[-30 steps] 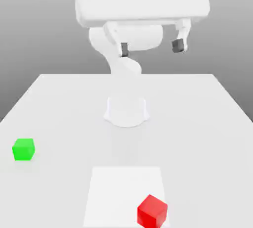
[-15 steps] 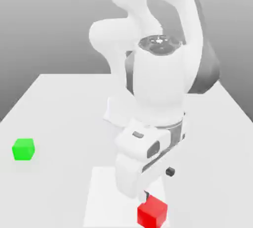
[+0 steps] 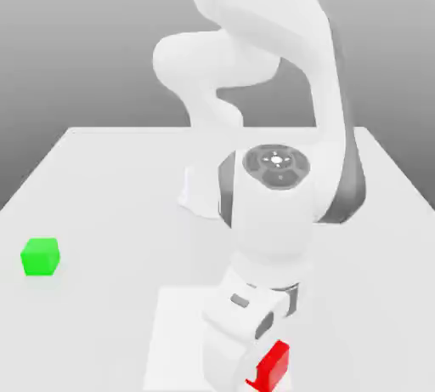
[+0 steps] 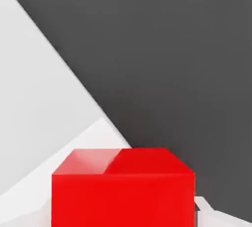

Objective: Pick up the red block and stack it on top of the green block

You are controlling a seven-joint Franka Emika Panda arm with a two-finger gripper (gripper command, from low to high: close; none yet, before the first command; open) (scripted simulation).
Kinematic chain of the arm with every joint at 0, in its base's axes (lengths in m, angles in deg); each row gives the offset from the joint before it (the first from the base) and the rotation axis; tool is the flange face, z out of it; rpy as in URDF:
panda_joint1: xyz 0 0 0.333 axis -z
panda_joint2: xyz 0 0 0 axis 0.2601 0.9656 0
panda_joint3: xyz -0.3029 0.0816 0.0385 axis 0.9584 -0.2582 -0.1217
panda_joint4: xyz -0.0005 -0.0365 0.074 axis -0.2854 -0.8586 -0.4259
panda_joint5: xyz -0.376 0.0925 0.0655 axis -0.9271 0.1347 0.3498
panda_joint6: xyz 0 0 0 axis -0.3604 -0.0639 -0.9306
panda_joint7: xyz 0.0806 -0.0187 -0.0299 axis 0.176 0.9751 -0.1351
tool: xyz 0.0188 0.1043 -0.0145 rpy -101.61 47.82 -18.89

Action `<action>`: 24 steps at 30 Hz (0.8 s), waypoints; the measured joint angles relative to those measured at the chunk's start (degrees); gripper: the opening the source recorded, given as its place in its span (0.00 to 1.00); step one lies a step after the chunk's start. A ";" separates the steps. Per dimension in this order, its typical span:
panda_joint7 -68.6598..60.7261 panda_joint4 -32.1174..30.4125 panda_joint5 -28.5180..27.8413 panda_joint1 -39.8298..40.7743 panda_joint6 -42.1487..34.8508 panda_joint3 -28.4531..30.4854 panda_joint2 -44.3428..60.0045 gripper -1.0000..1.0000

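The claw (image 4: 123,211) is clenched on the red block (image 4: 123,199), which sits low over the pale square (image 3: 177,331) on the tabletop (image 3: 102,322). The green block (image 3: 40,257) stands well apart, toward the exterior view's left, its top bare. The grasp looks done; the lift, carry, placing and release seem left.

Open table (image 3: 102,322) between the arm (image 3: 276,212) and the green block (image 3: 40,257).
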 joint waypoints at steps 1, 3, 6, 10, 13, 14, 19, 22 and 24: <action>-0.38 -0.50 -0.66 0.43 -1.31 0.69 -1.83 0.00; -4.39 -2.09 -2.13 3.63 -2.11 3.47 -4.50 0.00; -11.06 -4.63 -4.04 8.50 -2.62 7.85 -7.87 0.00; -22.08 -8.54 -6.82 19.83 -3.05 14.90 -12.62 0.00; -33.82 -11.97 -8.96 34.17 -3.35 19.48 -16.49 0.00; -37.26 -13.02 -9.26 37.59 -3.36 19.89 -17.48 0.00; -48.05 -16.21 -9.48 40.93 -2.68 22.65 -20.16 0.00; -48.87 -16.23 -9.00 40.91 -1.77 22.75 -20.02 0.00; -49.30 -16.17 -8.46 40.84 -1.12 22.79 -19.74 0.00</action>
